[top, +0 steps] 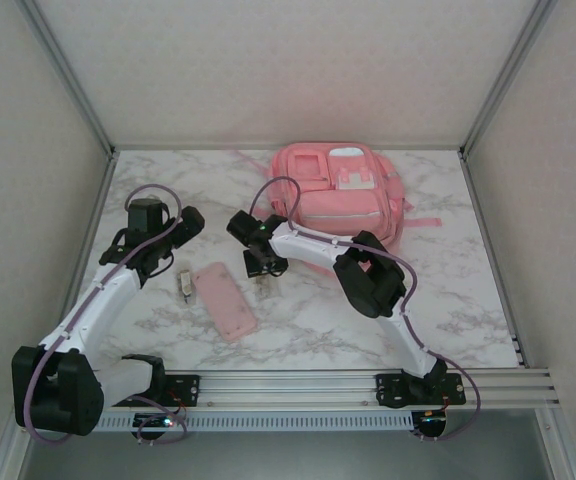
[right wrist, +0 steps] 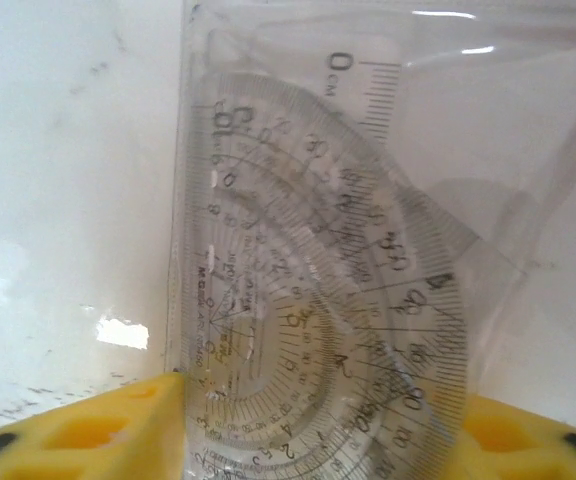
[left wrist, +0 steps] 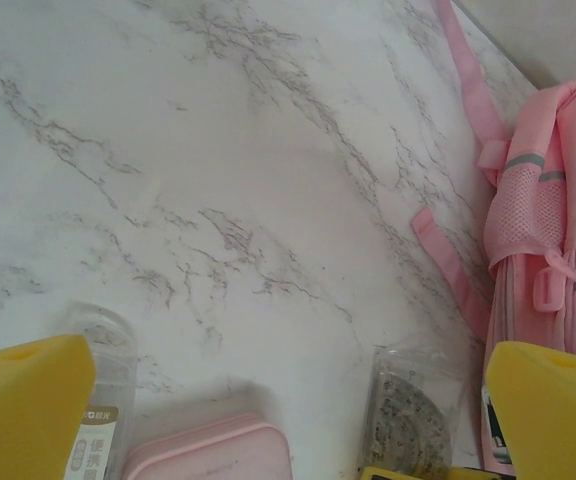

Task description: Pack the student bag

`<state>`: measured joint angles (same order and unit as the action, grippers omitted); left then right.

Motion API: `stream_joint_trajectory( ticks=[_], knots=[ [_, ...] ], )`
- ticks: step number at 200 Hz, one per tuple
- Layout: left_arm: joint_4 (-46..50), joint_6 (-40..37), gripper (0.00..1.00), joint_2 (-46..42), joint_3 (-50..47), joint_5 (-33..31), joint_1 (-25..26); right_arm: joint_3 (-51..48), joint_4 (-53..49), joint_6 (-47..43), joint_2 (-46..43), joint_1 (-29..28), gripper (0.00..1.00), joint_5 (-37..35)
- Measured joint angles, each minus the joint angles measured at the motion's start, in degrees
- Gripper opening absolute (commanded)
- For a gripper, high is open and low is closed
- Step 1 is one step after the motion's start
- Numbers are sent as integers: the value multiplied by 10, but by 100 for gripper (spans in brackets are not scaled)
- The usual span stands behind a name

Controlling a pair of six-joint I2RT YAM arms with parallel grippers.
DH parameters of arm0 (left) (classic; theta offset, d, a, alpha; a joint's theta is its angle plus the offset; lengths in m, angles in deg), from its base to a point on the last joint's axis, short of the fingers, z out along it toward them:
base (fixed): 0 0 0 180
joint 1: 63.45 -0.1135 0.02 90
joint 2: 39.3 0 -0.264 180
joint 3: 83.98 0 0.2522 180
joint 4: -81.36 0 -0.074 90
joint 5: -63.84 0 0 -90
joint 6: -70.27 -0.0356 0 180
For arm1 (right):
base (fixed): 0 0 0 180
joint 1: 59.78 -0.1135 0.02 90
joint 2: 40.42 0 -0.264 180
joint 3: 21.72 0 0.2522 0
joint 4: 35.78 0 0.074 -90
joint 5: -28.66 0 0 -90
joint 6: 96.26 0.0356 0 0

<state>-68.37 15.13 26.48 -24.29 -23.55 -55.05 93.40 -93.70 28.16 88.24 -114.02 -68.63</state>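
Note:
The student bag [top: 343, 195], a large pink backpack with white-trimmed pockets, lies flat at the back of the table; its side and straps show in the left wrist view [left wrist: 553, 230]. My right gripper [top: 259, 258] is down on the table left of the bag. In its wrist view the yellow fingers [right wrist: 323, 440] press both side edges of a clear pack [right wrist: 318, 250] holding a protractor and rulers. That pack [left wrist: 408, 420] lies flat on the marble. My left gripper [top: 186, 228] hovers open over bare table, its fingers [left wrist: 288, 400] wide apart.
A flat pink pencil case [top: 225, 300] lies near the table's middle front, its end [left wrist: 208, 455] between my left fingers' view. A small clear pack [top: 184, 285] sits left of it. Walls and metal posts enclose the marble table [top: 448, 300].

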Motion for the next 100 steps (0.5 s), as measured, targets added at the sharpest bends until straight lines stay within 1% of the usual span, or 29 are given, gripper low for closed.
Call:
stream_joint_trajectory(
  ticks=[8,16,34,49,63,67,100],
  knots=[
    [0,2,100,0,0,1,0,-1,3,-2,-5,0,34,0],
    [0,4,100,0,0,2,0,-2,8,-3,-12,1,32,2],
    [0,9,100,0,0,3,0,-7,13,-14,-25,1,22,14],
    [0,12,100,0,0,5,0,-16,20,-16,-37,2,15,29],
    [0,14,100,0,0,6,0,-26,21,-19,-51,3,5,42],
    [0,15,100,0,0,6,0,-28,20,-24,-55,4,0,45],
    [-5,21,100,0,0,16,0,-50,35,-22,-88,19,0,94]
  ],
)
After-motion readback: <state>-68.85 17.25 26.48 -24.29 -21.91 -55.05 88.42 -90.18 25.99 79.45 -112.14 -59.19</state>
